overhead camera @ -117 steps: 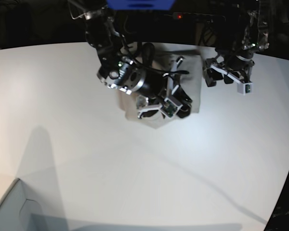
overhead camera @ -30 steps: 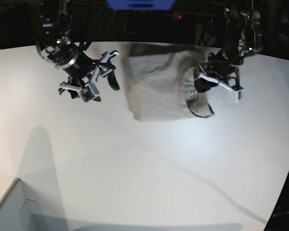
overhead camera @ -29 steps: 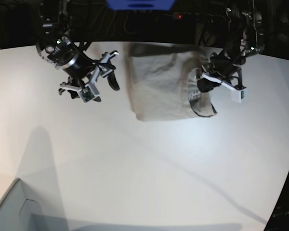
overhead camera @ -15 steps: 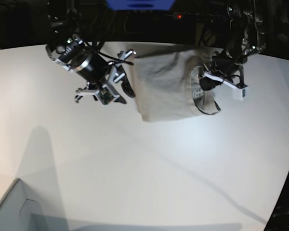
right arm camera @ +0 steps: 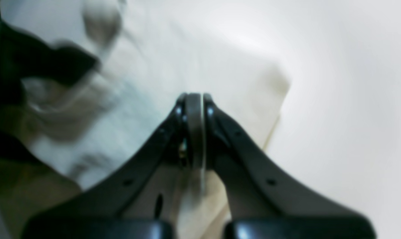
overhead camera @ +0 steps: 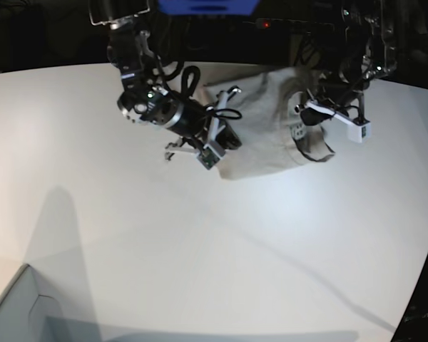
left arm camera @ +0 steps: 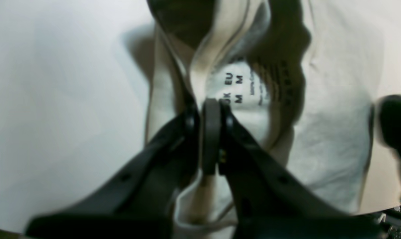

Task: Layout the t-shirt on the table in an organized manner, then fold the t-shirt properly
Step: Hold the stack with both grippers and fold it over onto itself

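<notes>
- We find the t-shirt [overhead camera: 267, 128] lying as a folded, roughly rectangular bundle on the far part of the table [overhead camera: 200, 242], between the two arms; its surface is creased.
- In the left wrist view, the neck opening faces the camera, and printed size lettering [left arm camera: 233, 88] is legible inside the collar, beside the ribbed neckline.
- The left gripper [left arm camera: 211, 109] has its jaws drawn together on the neckline fabric; cloth is pinched between the pads and rises in a fold above them.
- In the base view, that same gripper [overhead camera: 308, 117] sits at the bundle's right-hand end, with the collar part lifted slightly off the surface.
- The right gripper [right arm camera: 193, 106] has its jaws pressed fully together. It hangs over the shirt near a folded corner [right arm camera: 276, 83]; the view is blurred and we cannot tell whether any cloth is caught between the pads.
- In the base view, the right gripper [overhead camera: 225, 139] is at the bundle's left edge, over the fabric.
- A pale grey box corner [overhead camera: 14, 306] stands at the near left, well apart from the shirt.
</notes>
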